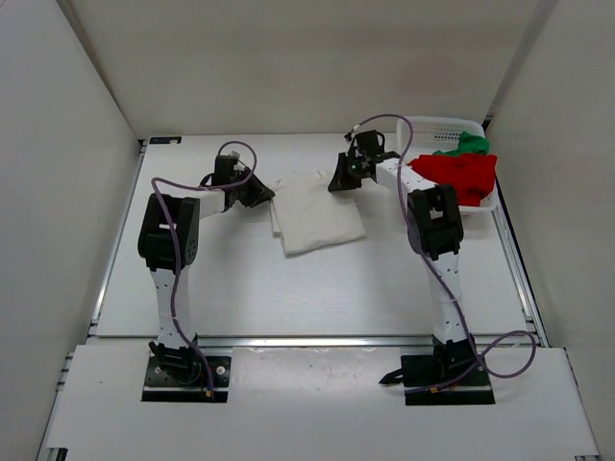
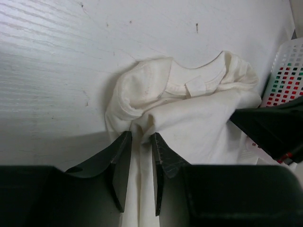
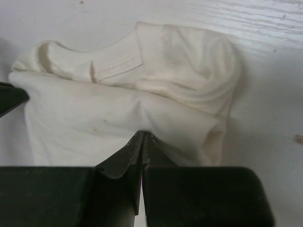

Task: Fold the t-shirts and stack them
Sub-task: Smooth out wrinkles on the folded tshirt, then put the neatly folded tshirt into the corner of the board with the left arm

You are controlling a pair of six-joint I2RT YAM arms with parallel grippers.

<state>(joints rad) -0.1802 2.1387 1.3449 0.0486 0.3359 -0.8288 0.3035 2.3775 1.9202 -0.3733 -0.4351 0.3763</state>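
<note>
The cream-white t-shirt [image 1: 317, 219] lies partly folded in the middle of the table, collar toward the back. My left gripper [image 1: 261, 195] is at its back left corner, and a bunched fold of the shirt [image 2: 199, 118] runs between the narrowly parted jaws of the left gripper [image 2: 141, 136], which do not grip it. At the back right corner my right gripper [image 1: 338, 181] is shut, its tips [image 3: 144, 134] pinching a puckered edge of the cream shirt [image 3: 118, 109]. The red t-shirt [image 1: 456, 173] and the green t-shirt [image 1: 469, 144] lie crumpled in the basket.
A white plastic mesh basket [image 1: 437, 125] stands at the back right corner, close behind the right arm; its wall [image 2: 284, 71] shows in the left wrist view. White walls enclose the table on the left, back and right.
</note>
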